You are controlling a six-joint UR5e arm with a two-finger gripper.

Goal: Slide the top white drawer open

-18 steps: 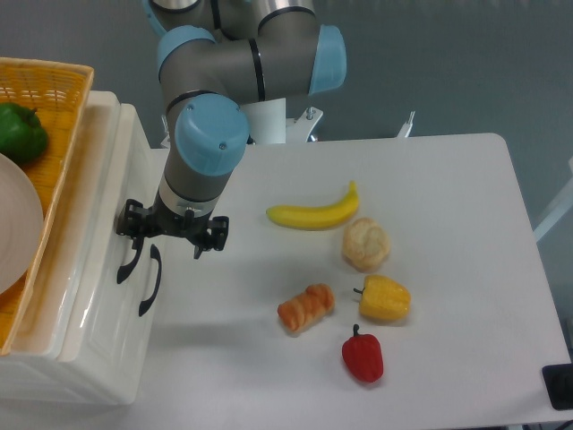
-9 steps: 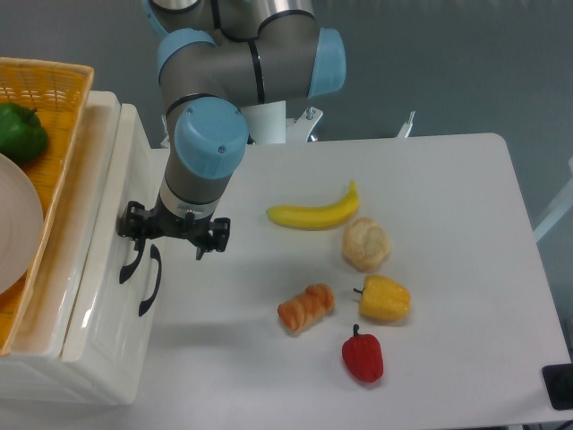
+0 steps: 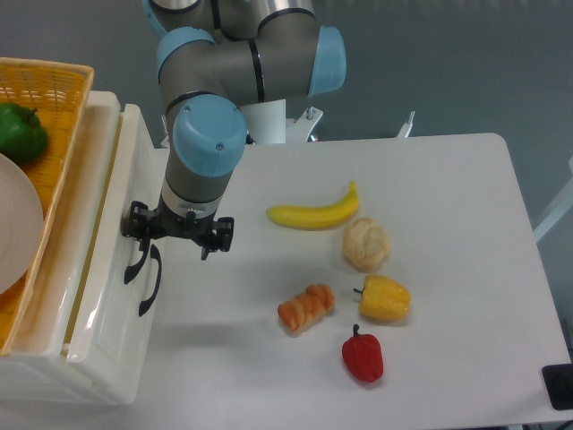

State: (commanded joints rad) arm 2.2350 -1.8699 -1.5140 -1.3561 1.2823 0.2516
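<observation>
You have the top white drawer (image 3: 98,224) at the left edge of the desk (image 3: 448,224), the upper of two glossy white drawers in a small cabinet, and a narrow gap shows along its inner edge where it stands slightly out from the cabinet top. Its curved black handle (image 3: 134,264) sits on the front face, with the lower drawer's handle (image 3: 154,282) just beside it. Your claw (image 3: 176,235) hangs right at the upper handle, one black finger (image 3: 136,224) over the drawer front touching or nearly touching the handle and the other out over the desk; the fingers stand apart, but you cannot tell from this view whether one is hooked behind the handle. Above the claw you see the grey arm with its blue joint caps (image 3: 210,134). On top of the cabinet sits a yellow wicker basket (image 3: 54,98) holding a green pepper (image 3: 20,130) and a white plate (image 3: 16,228). Out on the desk, well apart from the drawers, lie a banana (image 3: 313,213), a bread roll (image 3: 366,244), a croissant (image 3: 306,307), a yellow pepper (image 3: 385,298) and a red pepper (image 3: 362,355).
</observation>
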